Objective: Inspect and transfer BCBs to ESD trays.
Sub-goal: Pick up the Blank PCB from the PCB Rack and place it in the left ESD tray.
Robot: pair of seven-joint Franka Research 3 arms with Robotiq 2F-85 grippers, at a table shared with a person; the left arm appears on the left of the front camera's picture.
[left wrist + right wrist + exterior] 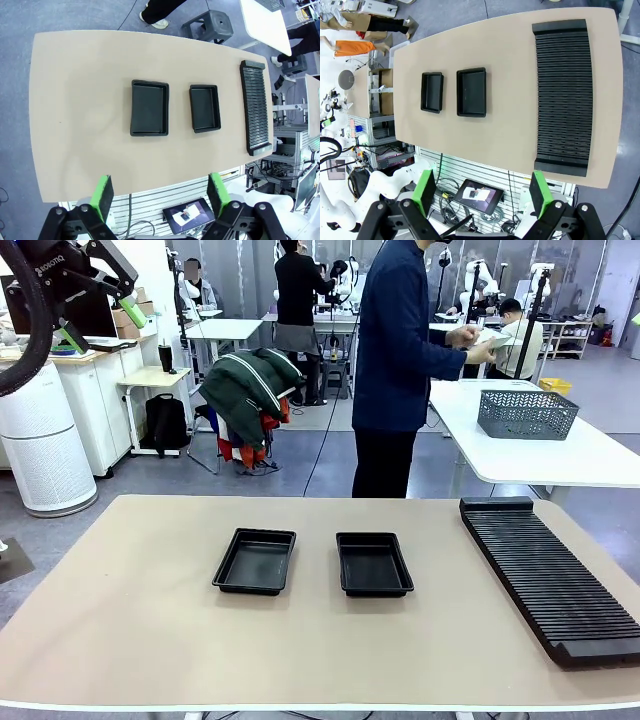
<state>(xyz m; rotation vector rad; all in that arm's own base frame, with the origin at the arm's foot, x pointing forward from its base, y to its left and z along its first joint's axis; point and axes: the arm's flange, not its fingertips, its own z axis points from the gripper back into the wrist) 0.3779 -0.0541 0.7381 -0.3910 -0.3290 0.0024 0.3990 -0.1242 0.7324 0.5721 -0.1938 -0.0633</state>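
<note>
Two black ESD trays, one on the left and one on the right, lie side by side mid-table, both with bare floors. From high above, the left wrist view shows them, and so does the right wrist view. My left gripper hangs open far above the table and also appears at the top left of the front view. My right gripper is open too, equally high. The person's hands hold a pale flat piece, too small to tell whether it is a BCB.
A long black ribbed rack runs along the table's right side. The person stands at the far edge, turned to the right. Behind, a white table carries a grey basket.
</note>
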